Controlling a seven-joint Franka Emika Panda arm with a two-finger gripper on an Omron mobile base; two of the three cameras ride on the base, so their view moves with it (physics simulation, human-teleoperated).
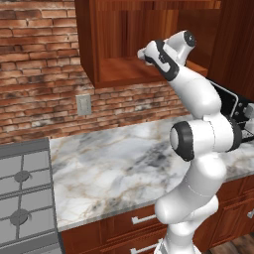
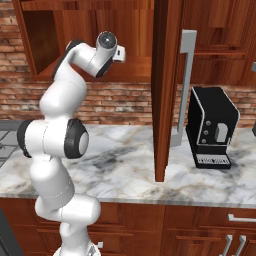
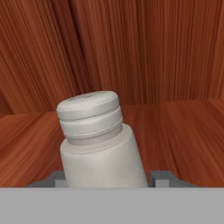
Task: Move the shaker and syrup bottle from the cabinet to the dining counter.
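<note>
Shaker (image 3: 98,140) stands on the wooden shelf inside the cabinet (image 1: 114,44), tilted a little, right between our gripper's (image 3: 105,179) two fingertips (image 3: 159,178). We cannot tell whether the jaws press it. Our arm reaches up past the open cabinet door (image 2: 165,90).

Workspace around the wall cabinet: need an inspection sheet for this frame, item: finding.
Surface: veined marble countertop, stove at its left end.
Job's things: shaker on the shelf inside the open cabinet, leaning slightly in the hand view; syrup bottle nothing seen.
Clutter: black coffee machine on the countertop.
Gripper: gripper reaches into the cabinet, fingers either side of the shaker; contact unclear.
Cables: nothing seen.
Surroundings: brick wall, wall outlet.
</note>
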